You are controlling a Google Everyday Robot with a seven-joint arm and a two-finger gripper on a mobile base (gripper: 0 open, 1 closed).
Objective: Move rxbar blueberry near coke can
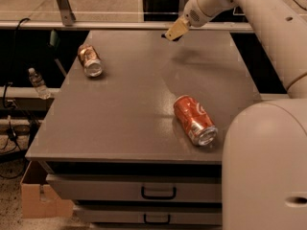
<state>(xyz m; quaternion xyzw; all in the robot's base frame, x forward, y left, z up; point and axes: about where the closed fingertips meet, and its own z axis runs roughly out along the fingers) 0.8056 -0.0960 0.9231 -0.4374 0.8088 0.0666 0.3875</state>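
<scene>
The coke can (194,120) is red-orange with white script and lies on its side on the right front part of the grey table (129,104). My gripper (174,31) hangs at the table's far edge, far behind the can. A small dark shape (169,36) shows just under its tip; it may be the rxbar blueberry, but I cannot tell for sure. My pale arm (268,28) comes down the right side of the view.
A brown-gold can (90,60) lies on its side at the table's back left. A water bottle (37,83) stands on a ledge left of the table. A cardboard box (38,195) sits on the floor at the lower left. Drawers (158,193) are under the table top.
</scene>
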